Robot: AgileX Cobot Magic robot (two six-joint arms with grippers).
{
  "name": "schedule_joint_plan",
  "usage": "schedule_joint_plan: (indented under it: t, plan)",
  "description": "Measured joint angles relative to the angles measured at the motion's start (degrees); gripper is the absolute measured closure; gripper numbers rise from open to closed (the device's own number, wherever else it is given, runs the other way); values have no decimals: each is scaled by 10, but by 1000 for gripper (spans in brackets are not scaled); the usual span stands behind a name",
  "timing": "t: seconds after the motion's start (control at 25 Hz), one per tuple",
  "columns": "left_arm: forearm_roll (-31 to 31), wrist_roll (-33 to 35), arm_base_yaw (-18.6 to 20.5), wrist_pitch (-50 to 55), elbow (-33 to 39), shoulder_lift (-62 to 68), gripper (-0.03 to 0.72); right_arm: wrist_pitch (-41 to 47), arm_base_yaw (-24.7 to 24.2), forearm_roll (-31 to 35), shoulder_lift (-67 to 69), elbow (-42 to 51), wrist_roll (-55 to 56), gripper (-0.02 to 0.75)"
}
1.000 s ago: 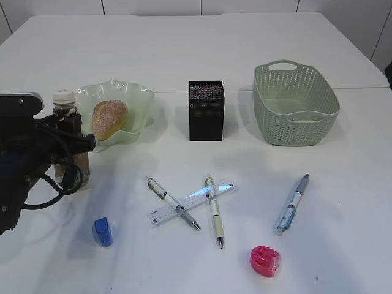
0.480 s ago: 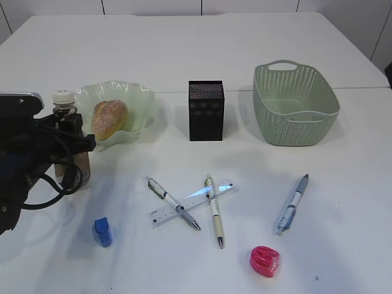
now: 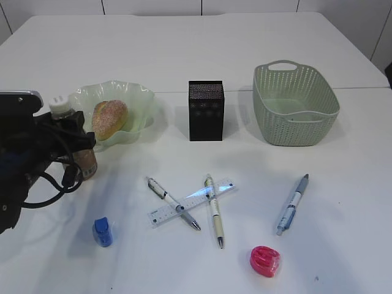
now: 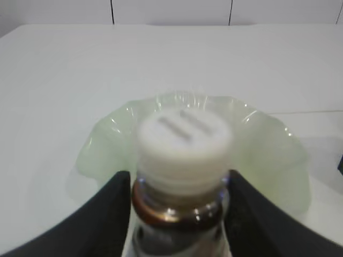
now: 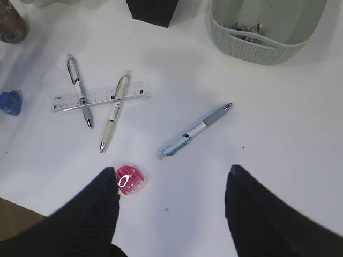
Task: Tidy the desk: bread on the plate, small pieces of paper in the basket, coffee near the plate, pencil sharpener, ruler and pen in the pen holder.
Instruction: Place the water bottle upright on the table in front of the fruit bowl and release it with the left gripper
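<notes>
A: Left wrist view: the left gripper (image 4: 179, 214) has its jaws flanking the coffee (image 4: 182, 176), set slightly wider than the bottle; whether the pads touch it cannot be told. In the exterior view the bottle leans near the left edge of the desk (image 3: 202, 49), just beside the plate (image 3: 138, 101). Risk: it topples, rolls off, or strikes the glass rim.

B: And the right gripper (image 5: 171, 214)?

A: Jaws apart, empty, above the front edge. The bread (image 3: 110, 118) occupies the plate. The ruler (image 3: 193, 202) lies under two crossed pens (image 3: 214, 208), obstructing a clean pick. The pen holder (image 3: 206, 110) and basket (image 3: 294, 113) stand toward the rear, unobstructed.
</notes>
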Motion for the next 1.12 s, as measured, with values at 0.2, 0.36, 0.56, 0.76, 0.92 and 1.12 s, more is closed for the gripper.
schedule_joint_plan:
  t: [0.2,0.36,0.56,0.76,0.92,1.12]
  plan:
    - [3,0,0,-9,-2,0,275,0,0,0,0,0,0,245]
    - [3,0,0,-9,-2,0,267,0,0,0,0,0,0,245]
    - [1,0,0,-9,-2,-36,205,0,0,1,0,0,0,245]
    - [0,20,0,-9,-2,-82,174,0,0,5,0,0,0,245]
    - [8,25,0,-8,-2,-135,171,0,0,5,0,0,0,245]
    - [37,26,0,64,-2,-212,171,-1,0,5,0,0,0,245]
